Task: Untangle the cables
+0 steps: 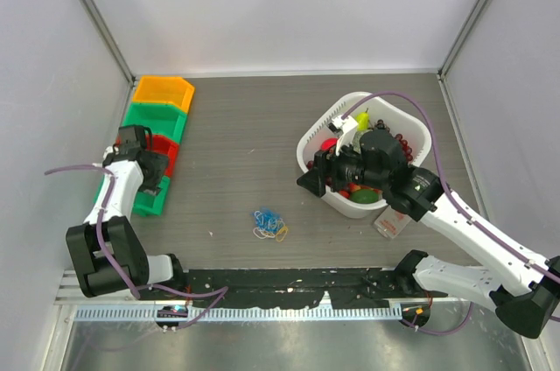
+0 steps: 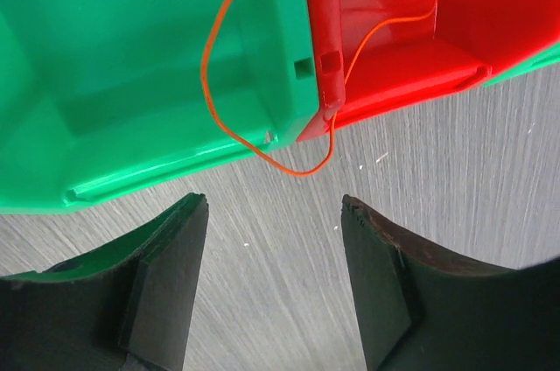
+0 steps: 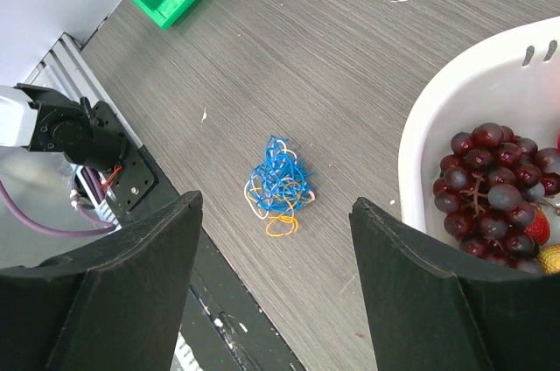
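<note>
Cables (image 1: 270, 224) (image 3: 280, 185): small tangled clump, mostly blue with orange-tan and white loops, lying on the grey table (image 1: 245, 143) near its front edge, roughly midway between the two arms and touching nothing else. One loose orange wire (image 2: 206, 82) is apart from the clump: it drapes over the floor of a green bin (image 2: 131, 56), crosses into the adjoining red bin (image 2: 394, 47), and a loop of it hangs out over the bins' front edge onto the table. Left gripper (image 1: 160, 168) (image 2: 273, 213) hangs over that spot at the left edge of the table, jaws spread, nothing between them, the wire's loop just ahead of the fingertips. Right gripper (image 1: 313, 178) (image 3: 276, 205) hovers above the table by the near-left side of the white basket (image 1: 411, 122) (image 3: 420, 143), jaws spread wide and empty, clump seen below between them. The basket holds dark grapes (image 3: 486, 178) and other fruit.
</note>
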